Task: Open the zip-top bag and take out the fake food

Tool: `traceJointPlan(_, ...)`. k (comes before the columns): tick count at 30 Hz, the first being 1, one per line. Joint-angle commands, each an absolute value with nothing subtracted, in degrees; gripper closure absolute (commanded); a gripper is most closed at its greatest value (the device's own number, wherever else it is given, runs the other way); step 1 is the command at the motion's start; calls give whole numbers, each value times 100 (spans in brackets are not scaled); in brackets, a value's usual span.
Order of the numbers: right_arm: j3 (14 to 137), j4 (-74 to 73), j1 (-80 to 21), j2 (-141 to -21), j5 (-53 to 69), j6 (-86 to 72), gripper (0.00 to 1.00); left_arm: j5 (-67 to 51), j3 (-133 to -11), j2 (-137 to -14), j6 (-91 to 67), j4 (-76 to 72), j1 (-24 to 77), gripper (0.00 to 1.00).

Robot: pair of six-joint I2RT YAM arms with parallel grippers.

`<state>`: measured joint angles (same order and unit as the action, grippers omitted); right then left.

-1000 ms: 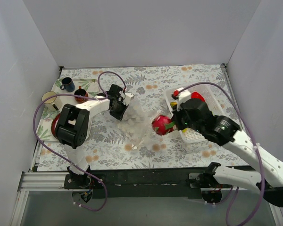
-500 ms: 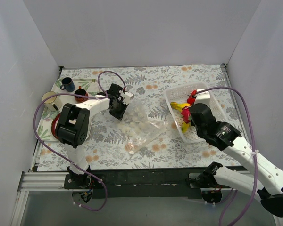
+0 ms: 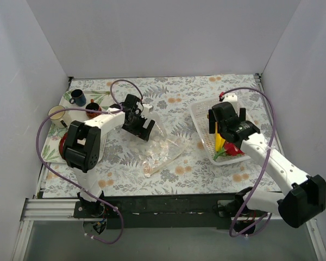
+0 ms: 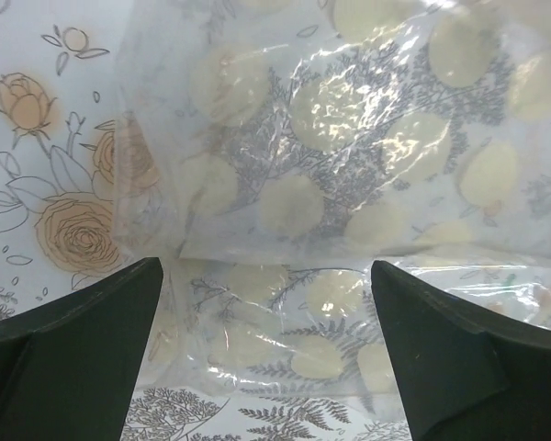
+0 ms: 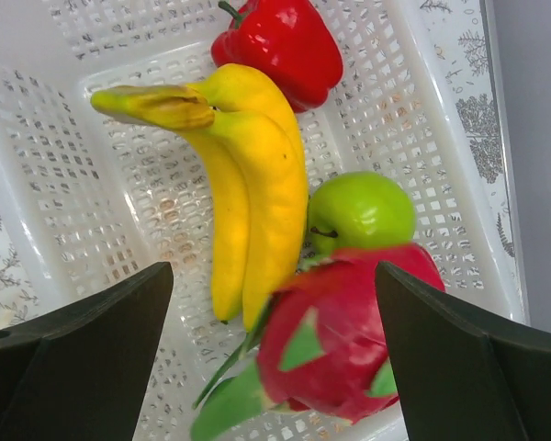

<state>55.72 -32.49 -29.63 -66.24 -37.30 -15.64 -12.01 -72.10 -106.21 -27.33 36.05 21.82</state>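
The zip-top bag [image 3: 158, 148] lies slumped flat on the floral cloth, clear and crinkled; in the left wrist view the bag [image 4: 349, 138] shows nothing inside. My left gripper [image 3: 143, 124] hangs open over its far end, fingers [image 4: 73, 358] wide apart and holding nothing. The fake food lies in the white basket [image 3: 198, 115]: red pepper [image 5: 277, 41], yellow banana [image 5: 257, 184], green apple [image 5: 360, 211] and pink-red fruit [image 5: 349, 331]. My right gripper [image 3: 224, 137] is open just above them. The pink-red fruit sits loose below its spread jaws.
A blue mug [image 3: 77, 98], a cream mug [image 3: 56, 113] and a dark red mug [image 3: 92, 109] stand at the far left, with a red plate [image 3: 63, 144] nearer. The basket sits at the right, close to the side wall [image 3: 301, 81].
My right gripper carried the pink-red fruit from beside the bag to the basket and opened, leaving it there. My left gripper opened and let go of the bag, which sank flat.
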Motion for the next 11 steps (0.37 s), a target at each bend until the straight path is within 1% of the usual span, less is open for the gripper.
traceJointPlan(1, 6371, -3567, -2953, -7030, -3858, -1811, 1, -1528, -7392, -9819, -3041, 3358, 2048, 2)
traceJointPlan(4, 6495, -3586, -2944, -7040, -3832, -1679, 1, -1897, -7383, -9555, -3269, 3191, 1846, 2)
traceJointPlan(7, 6276, -3068, -2944, -6795, -3490, -1373, 2, -2197, -7313, -9326, -3401, 3024, 1662, 2)
traceJointPlan(11, 6310, -3015, -2953, -6741, -3139, -1187, 2, -2557, -7076, -9089, -3620, 2752, 1381, 2)
